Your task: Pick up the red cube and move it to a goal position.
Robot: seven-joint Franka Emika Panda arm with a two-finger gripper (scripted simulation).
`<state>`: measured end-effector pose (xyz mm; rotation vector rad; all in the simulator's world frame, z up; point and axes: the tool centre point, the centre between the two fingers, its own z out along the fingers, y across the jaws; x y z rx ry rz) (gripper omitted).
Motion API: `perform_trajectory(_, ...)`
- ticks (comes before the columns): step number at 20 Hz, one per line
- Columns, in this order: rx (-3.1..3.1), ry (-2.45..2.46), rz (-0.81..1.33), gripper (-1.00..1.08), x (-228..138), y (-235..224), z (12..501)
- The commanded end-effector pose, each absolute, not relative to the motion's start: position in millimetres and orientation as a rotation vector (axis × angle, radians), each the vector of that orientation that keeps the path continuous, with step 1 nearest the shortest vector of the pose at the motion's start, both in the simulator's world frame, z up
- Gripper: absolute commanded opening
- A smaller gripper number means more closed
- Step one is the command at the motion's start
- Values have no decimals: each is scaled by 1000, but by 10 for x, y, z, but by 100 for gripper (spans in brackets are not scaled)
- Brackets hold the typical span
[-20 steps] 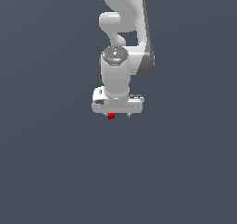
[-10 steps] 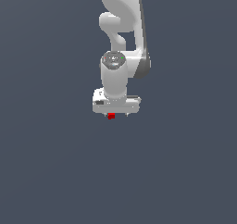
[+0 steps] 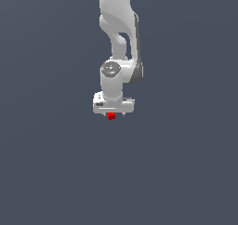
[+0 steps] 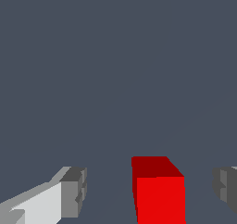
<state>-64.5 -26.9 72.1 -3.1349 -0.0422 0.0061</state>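
Red cube (image 4: 158, 190): seen closest in the wrist view, between the two finger pads, with a visible gap on each side; upright, plain-faced, resting on the table (image 4: 115, 70). In the exterior view the red cube (image 3: 111, 116) shows as a small red spot directly under the white hand, at about 6 o'clock from the wrist.

Gripper (image 4: 150, 190): fingers spread wide; one grey pad (image 4: 74, 190) stands well off the cube, the other is just visible at the frame edge, also apart from it. Nothing is pinched and no contact with the cube is seen. The cube is noted as sitting nearer the second pad than the first, so it is off-centre in the gap.

Change: against the exterior views of a second and half a second ago, the wrist joint is seen lower and slightly further left, and the hand looks smaller, while the cube is found in much the same place in the frame. No lift of the cube is recorded.

Meaning for task: judged as the end of the approach, with the cube straddled but not yet grasped. Closing is expected next; the off-centre cube may be nudged sideways first.

Arm (image 3: 118, 38): farthest, rising toward 12 o'clock out of frame.

Goal position: no marker is seen in either view.
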Motion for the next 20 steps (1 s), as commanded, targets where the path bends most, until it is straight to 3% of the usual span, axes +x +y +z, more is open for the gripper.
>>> perform_trajectory(1,-3137,-57,4,100,-754,-313,572)
perform_trajectory(14,-3140,-88,0,100,-983,-426,214)
perform_trajectory(15,-3140,-88,0,-100,-983,-426,214)
perform_trajectory(20,-3140,-88,0,-100,-983,-426,214)
